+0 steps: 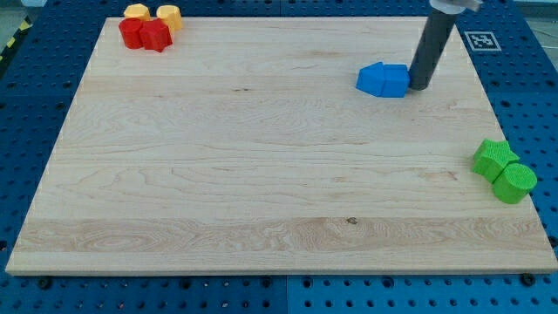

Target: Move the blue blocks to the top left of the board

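The blue blocks (384,80) sit as one tight cluster in the upper right part of the desk (261,174); their separate shapes are hard to make out, since the pieces press together with only a faint seam between them. That spot is well apart from the top left corner they are meant to reach.

My tip (418,86) rests just beside the cluster on the view's right, touching or very nearly touching its right face. That placement makes sense: a push toward the view's left from here would drive the blue pieces across the board toward the goal corner. There is no pincer on this arm (only the dark rod), so nothing is released or clenched, and nothing is grasped.

The top left corner is already crowded. Two red blocks (145,34) and two yellow blocks (153,14) huddle there, touching one another, so the blue pieces will probably have to stop beside them.

Far off at the view's right edge, a green star-like block (494,158) touches a green cylinder (514,183), clear of any likely path.
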`<action>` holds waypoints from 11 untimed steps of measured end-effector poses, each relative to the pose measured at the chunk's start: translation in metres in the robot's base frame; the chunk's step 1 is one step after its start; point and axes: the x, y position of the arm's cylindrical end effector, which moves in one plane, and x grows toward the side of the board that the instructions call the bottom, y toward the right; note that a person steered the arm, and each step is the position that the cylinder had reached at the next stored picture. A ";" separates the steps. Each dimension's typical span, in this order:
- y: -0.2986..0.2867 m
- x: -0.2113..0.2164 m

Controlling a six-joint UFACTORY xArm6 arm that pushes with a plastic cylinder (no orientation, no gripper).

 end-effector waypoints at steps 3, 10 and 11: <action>-0.076 -0.017; -0.178 -0.012; -0.200 -0.025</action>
